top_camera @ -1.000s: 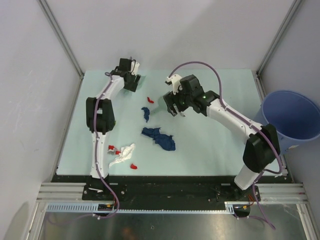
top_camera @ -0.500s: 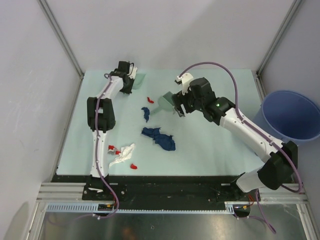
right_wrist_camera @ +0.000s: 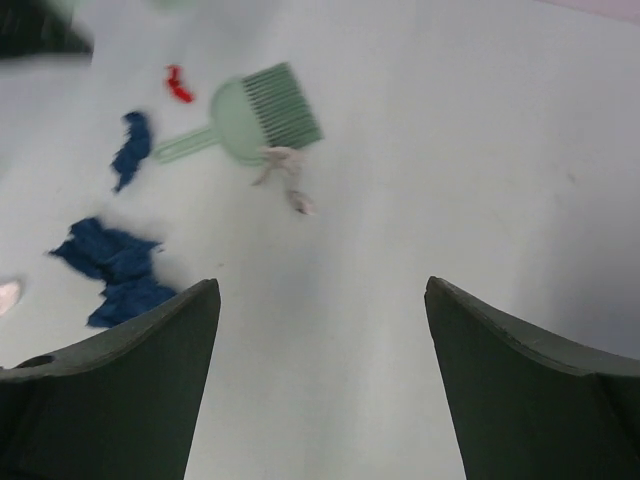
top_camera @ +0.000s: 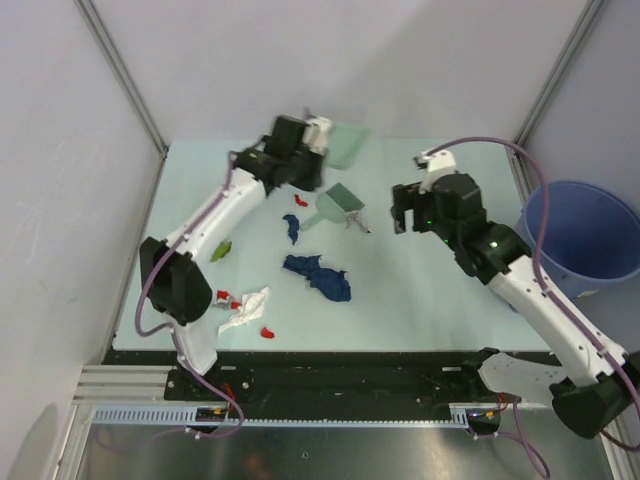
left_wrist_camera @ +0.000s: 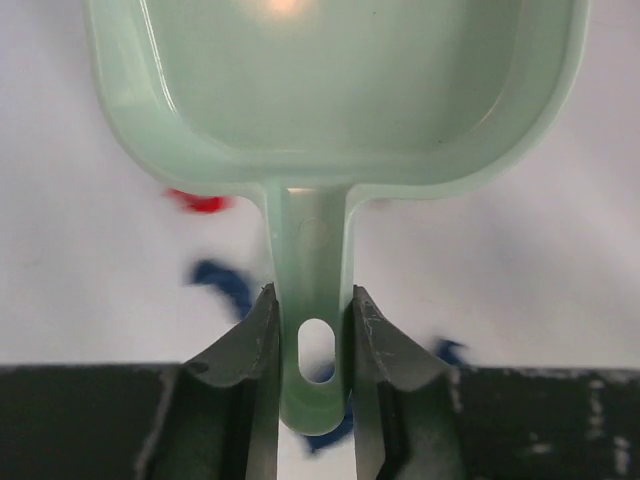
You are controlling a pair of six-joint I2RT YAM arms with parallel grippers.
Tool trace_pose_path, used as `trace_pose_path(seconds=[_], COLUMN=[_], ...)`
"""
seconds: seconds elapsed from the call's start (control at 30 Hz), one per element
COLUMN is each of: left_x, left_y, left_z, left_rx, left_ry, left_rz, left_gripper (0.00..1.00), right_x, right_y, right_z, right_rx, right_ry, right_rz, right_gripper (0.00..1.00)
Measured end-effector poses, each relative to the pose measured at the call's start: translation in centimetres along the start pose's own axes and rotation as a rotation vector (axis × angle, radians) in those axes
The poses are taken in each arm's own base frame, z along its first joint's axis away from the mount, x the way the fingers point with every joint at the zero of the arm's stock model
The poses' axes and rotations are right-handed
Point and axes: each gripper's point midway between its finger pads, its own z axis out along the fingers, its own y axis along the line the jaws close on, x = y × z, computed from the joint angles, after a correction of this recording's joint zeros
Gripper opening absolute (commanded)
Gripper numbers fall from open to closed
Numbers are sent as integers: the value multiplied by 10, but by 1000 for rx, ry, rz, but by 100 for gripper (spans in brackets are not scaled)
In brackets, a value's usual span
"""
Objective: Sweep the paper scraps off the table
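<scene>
My left gripper (top_camera: 322,152) is shut on the handle of the pale green dustpan (top_camera: 347,144), held up over the table's far side; in the left wrist view the handle (left_wrist_camera: 313,340) sits between both jaws. The brush (top_camera: 340,205) lies loose on the table (top_camera: 420,300). To its right my right gripper (top_camera: 398,222) hangs open and empty. Paper scraps lie left of centre: a large dark blue wad (top_camera: 318,277), a small blue one (top_camera: 291,227), a red bit (top_camera: 301,200), a white crumple (top_camera: 245,308), a green one (top_camera: 221,250), and a grey one (right_wrist_camera: 285,175) by the brush (right_wrist_camera: 262,122).
A blue bucket (top_camera: 585,235) stands off the table's right edge. Metal frame posts rise at the far corners and a black and metal rail runs along the near edge. More red bits (top_camera: 268,332) lie near the white crumple.
The left arm has swung right and lifted the dustpan. The right gripper has drawn back to the right, away from the brush, which now lies on the table. The green scrap has come into view.
</scene>
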Motion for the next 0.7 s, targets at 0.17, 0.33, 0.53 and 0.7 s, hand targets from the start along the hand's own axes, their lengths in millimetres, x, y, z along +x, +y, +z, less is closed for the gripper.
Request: trace_pose_path(seconds=[0.17, 0.33, 0.53, 0.7], left_x=[25, 94, 161, 190], left_y=[-157, -224, -265, -276], left_z=[-20, 5, 34, 43], left_rx=[285, 373, 375, 370], left_ry=[12, 195, 351, 417], left_rz=[147, 206, 274, 289], left_gripper=[0, 0, 0, 33], right_x=[7, 3, 3, 8], right_y=[-51, -63, -83, -103], right_z=[-30, -68, -101, -111], right_rx=[151, 189, 268, 348], right_ry=[-40, -101, -148, -149], right_rz=[115, 161, 193, 209], right_gripper=[88, 90, 93, 96])
